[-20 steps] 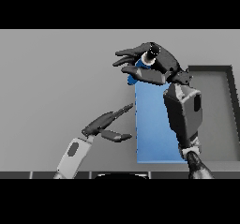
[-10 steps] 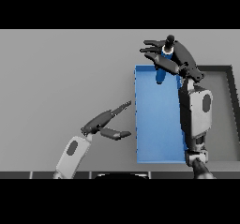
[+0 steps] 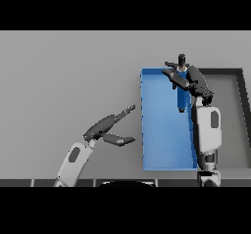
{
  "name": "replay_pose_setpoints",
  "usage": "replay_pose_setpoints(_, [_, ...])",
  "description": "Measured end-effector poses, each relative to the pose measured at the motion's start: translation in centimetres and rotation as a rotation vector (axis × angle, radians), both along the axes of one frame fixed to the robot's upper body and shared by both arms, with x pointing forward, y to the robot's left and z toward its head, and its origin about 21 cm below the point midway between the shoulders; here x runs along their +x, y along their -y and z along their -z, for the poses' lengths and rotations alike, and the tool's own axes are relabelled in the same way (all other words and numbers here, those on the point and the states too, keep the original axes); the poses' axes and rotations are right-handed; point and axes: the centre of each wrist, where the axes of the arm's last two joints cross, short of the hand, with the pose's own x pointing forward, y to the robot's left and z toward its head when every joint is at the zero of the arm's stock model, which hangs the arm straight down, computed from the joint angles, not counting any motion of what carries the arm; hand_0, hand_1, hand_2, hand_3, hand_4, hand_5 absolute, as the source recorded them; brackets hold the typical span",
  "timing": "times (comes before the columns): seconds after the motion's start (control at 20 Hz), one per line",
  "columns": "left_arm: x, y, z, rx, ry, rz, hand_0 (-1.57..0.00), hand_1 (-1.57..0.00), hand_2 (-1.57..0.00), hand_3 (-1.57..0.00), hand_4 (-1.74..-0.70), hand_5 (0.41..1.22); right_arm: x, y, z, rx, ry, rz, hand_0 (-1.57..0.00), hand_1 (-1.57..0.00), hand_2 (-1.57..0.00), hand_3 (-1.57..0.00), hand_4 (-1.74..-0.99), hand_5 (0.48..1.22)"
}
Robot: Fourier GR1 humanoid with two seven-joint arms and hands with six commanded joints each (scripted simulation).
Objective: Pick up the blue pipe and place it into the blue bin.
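Observation:
The blue pipe [image 3: 182, 97] with a dark grey end stands nearly upright over the back right part of the blue bin [image 3: 159, 130]. My right hand [image 3: 192, 80] is curled round its upper part, and the grey end sticks up above the fingers. The pipe's lower end hangs inside the bin's outline; I cannot tell whether it touches the floor. My left hand [image 3: 105, 128] hovers open over the table, left of the bin, with nothing in it.
A dark grey tray [image 3: 230, 120] adjoins the bin's right side, behind my right forearm [image 3: 208, 135]. Bare grey table stretches to the left and back.
My right hand has carried the pipe to the right, from the bin's back left corner to its back right part. The pipe now stands more upright. The left hand has barely moved.

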Motion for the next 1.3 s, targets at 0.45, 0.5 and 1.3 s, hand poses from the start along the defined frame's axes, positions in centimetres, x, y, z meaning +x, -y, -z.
replay_pose_setpoints(0.45, [0.3, -0.1, -0.1, -0.008, 0.021, -0.010, 0.00, 0.00, 0.00, 0.00, -0.92, 0.491, 0.6, 0.2, 6.0, 0.010, -0.291, 0.081, -1.57, -1.57, -1.52, -0.45, -1.626, 1.161])
replay_pose_setpoints(0.5, [0.2, 0.1, -0.2, -0.012, 0.014, -0.009, 0.00, 0.00, 0.00, 0.00, -0.92, 0.493, 0.7, 0.7, 6.2, 0.008, -0.330, 0.115, -1.36, -1.28, -1.23, -0.36, -1.553, 1.154])
replay_pose_setpoints(1.3, [-0.1, 0.1, 0.1, -0.011, 0.002, -0.014, 0.00, 0.00, 0.00, 0.00, -0.93, 0.497, -1.2, -0.5, 4.4, -0.444, -0.404, -0.110, -0.04, -0.04, -0.03, -0.01, -1.110, 0.736])
